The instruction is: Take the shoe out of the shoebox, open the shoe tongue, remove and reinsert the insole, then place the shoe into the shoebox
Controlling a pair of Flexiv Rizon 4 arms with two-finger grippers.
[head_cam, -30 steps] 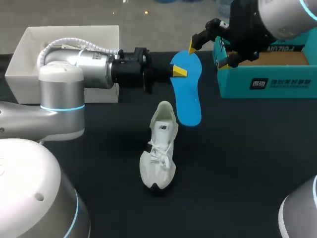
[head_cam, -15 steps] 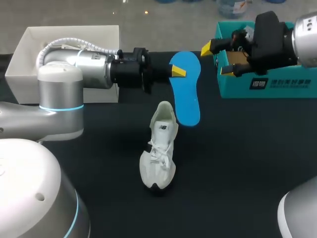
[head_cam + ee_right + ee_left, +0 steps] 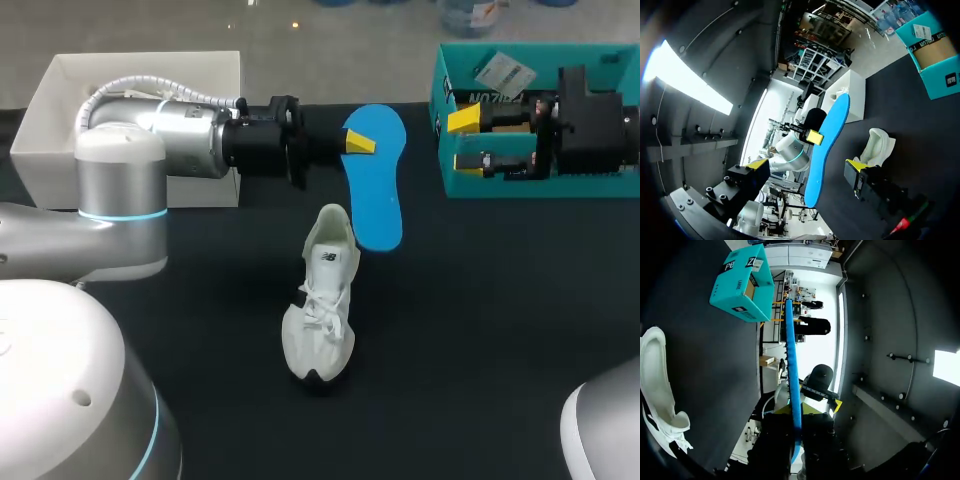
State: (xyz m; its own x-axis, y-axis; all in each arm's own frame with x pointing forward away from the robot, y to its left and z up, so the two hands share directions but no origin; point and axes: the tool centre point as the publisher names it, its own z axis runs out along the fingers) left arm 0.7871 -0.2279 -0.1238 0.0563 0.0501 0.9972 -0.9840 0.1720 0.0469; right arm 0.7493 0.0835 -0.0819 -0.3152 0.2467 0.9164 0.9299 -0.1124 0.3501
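Note:
My left gripper (image 3: 352, 142) is shut on the toe end of a blue insole (image 3: 375, 185), which hangs above the table just behind the white shoe (image 3: 322, 305). In the left wrist view the insole (image 3: 792, 370) runs edge-on out from between the fingers of my left gripper (image 3: 805, 412), with the shoe (image 3: 657, 390) lying beside it. My right gripper (image 3: 465, 140) stands open and empty in front of the teal shoebox (image 3: 600, 180), its fingers turned toward the insole. Seen from the right wrist, the insole (image 3: 827, 145) stands ahead of my right gripper (image 3: 806, 167), apart from it.
A white box lid (image 3: 60, 110) sits at the back left behind my left arm. The teal shoebox (image 3: 742, 282) holds a paper card (image 3: 503, 72). Dark bare table lies around the shoe (image 3: 877, 145) and in front of it.
My right gripper has drawn away from the insole's top end to the right, turned level, and now sits before the shoebox. The left gripper and insole stayed nearly still.

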